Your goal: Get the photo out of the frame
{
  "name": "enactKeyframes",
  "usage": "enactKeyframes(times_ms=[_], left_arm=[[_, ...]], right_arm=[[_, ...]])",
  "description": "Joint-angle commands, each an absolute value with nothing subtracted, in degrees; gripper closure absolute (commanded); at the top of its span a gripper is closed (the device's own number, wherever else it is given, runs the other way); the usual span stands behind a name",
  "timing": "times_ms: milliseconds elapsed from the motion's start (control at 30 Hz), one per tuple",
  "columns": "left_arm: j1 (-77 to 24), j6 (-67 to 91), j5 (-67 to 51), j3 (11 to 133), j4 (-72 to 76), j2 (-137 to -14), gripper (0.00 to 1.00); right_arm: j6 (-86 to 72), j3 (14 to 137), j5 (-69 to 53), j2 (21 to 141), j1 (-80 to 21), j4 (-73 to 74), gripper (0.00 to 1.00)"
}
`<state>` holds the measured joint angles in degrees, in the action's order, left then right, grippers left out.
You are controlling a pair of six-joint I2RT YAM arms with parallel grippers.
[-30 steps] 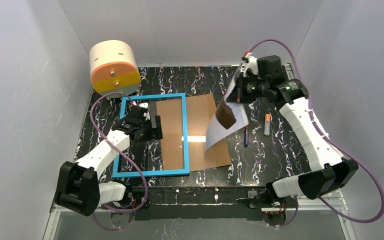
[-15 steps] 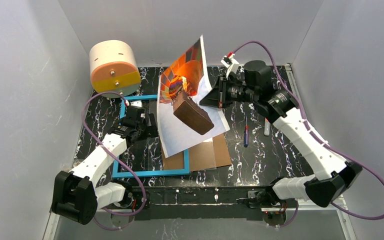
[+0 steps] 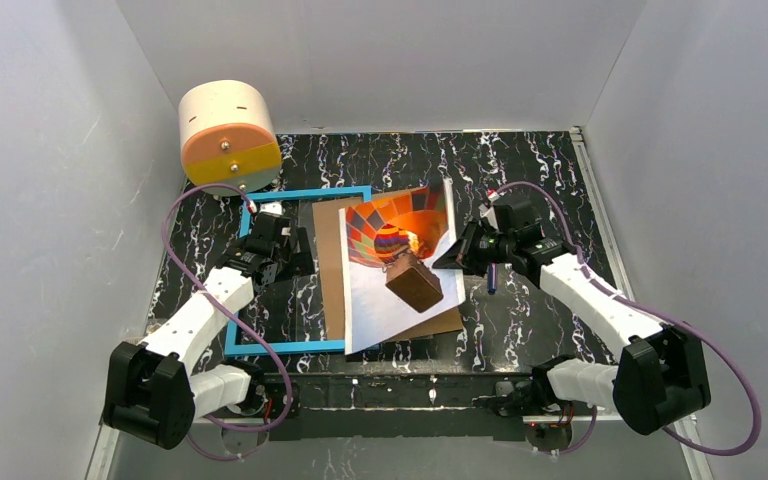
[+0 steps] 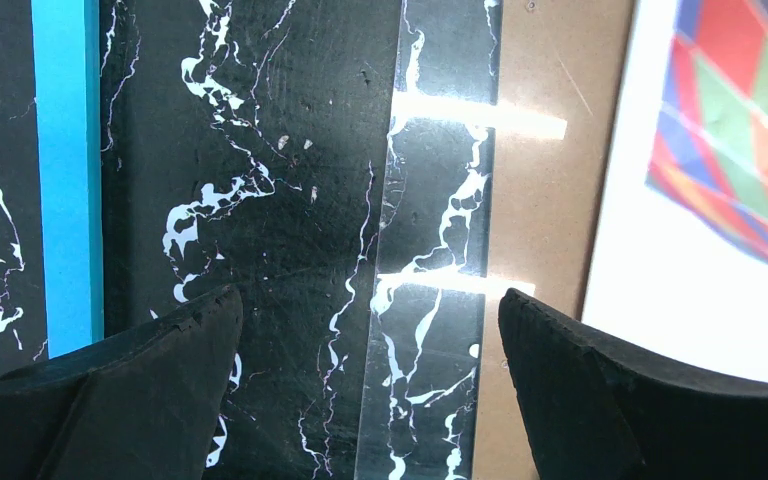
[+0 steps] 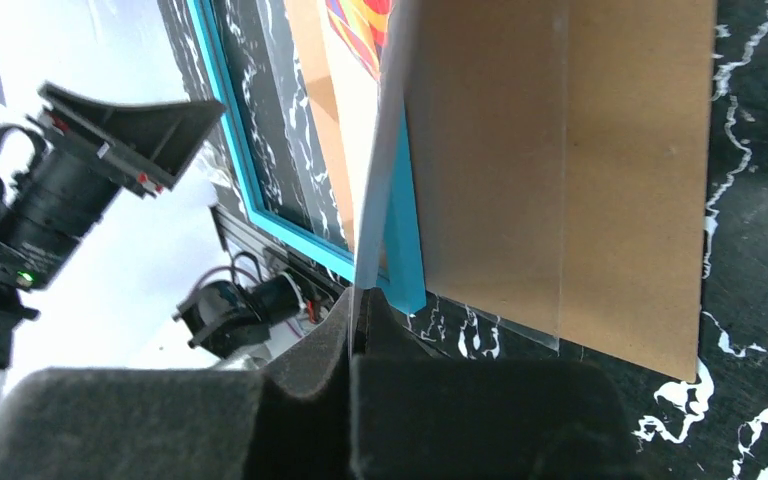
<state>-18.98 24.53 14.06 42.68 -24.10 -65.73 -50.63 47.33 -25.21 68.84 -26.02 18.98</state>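
Black marbled tabletop point(image 3: 520, 170) carries the thin bright blue rectangular frame point(image 3: 305, 191) and a plain brown backing board point(image 3: 328, 260). My right claw point(image 3: 457, 254) is clenched on the right edge of the glossy hot-air-balloon photo print point(image 3: 400, 265), which slants face-up across both. It looks light, floppy and easily creased, so an edge grip suits it. Half a second ago it stood upright; now it's lowered. My left claw point(image 4: 370, 330) gapes, empty.

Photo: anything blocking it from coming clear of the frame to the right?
Nothing visible does. The right gripper holds the photo by its right edge, tilted over the backing board and frame. The left gripper is open, apart from it.
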Motion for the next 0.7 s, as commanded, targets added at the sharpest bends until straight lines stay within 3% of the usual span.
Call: enactKeyframes(times_ms=[0, 333, 500, 567, 667], left_arm=[[-19.2, 24.8, 14.9, 42.5, -25.3, -64.6, 0.02], [-19.2, 24.3, 12.9, 42.4, -24.7, -65.0, 0.02], [-19.2, 23.9, 10.9, 42.3, -24.0, -65.6, 0.02], [-19.2, 23.7, 9.8, 42.2, -23.7, -66.1, 0.02], [-19.2, 23.3, 6.8, 41.9, -22.6, -66.7, 0.02]], right_arm=[[-55.9, 44.3, -30.9, 66.5, -21.3, 10.0, 0.99], [-54.6, 38.1, -38.0, 72.3, -19.7, 7.1, 0.94], [-53.8, 35.8, -35.4, 72.6, -19.7, 7.6, 0.81], [-53.7, 34.9, -34.8, 72.7, -19.7, 7.2, 0.71], [-53.7, 33.3, -34.7, 73.0, -19.7, 5.8, 0.67]])
